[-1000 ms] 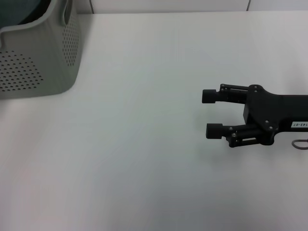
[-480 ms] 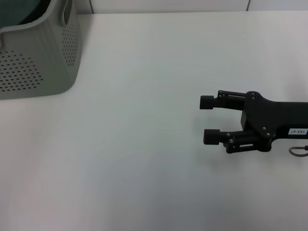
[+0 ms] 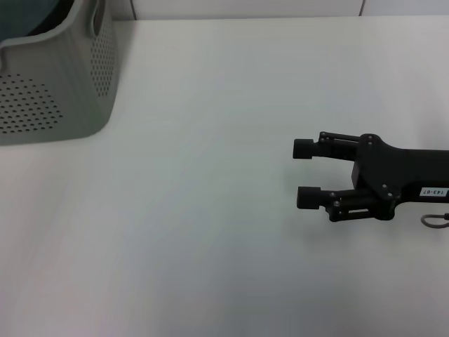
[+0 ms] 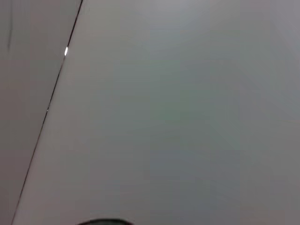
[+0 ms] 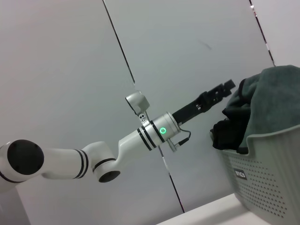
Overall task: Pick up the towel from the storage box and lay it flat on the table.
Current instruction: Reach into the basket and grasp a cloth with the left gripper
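2 grippers at work, step 1: left gripper raised beside towel heaped in storage box, finger state unclear; right gripper spread apart, empty, low over table. Next, probably: descend, pinch cloth, lift clear

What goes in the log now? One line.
towel: in storage box | right gripper: open, empty, over table | left gripper: raised, pointing toward towel

The matte black two-fingered right gripper carries small screws and a white label; the white, black-ringed left arm shows a green light.
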Action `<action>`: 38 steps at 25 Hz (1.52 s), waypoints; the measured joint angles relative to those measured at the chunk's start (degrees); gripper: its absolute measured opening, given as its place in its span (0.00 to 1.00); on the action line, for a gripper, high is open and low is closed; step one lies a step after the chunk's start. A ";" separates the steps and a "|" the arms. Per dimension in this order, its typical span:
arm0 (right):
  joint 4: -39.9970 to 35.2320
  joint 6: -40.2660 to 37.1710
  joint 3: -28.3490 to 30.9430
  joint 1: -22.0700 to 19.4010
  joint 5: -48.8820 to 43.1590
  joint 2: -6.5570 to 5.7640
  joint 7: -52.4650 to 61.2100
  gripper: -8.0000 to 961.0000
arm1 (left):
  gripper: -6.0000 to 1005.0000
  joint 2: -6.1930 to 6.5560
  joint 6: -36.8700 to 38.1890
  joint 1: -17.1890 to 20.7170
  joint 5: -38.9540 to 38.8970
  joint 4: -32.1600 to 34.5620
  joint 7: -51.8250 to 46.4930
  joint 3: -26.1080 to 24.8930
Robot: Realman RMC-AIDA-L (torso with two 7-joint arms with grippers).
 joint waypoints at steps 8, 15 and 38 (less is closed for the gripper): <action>0.00 0.04 -0.30 -0.26 0.01 -0.01 0.00 0.89 | 0.67 0.03 -2.11 -2.17 3.74 -0.33 -1.04 0.36; 0.08 0.03 -0.05 -1.64 0.01 0.10 0.00 0.89 | 0.66 0.13 -4.30 -2.82 4.19 -0.33 -2.25 1.63; 0.09 0.04 0.01 -3.05 0.00 0.17 0.00 0.89 | 0.14 0.90 -3.12 -2.30 3.85 -0.26 -5.45 4.17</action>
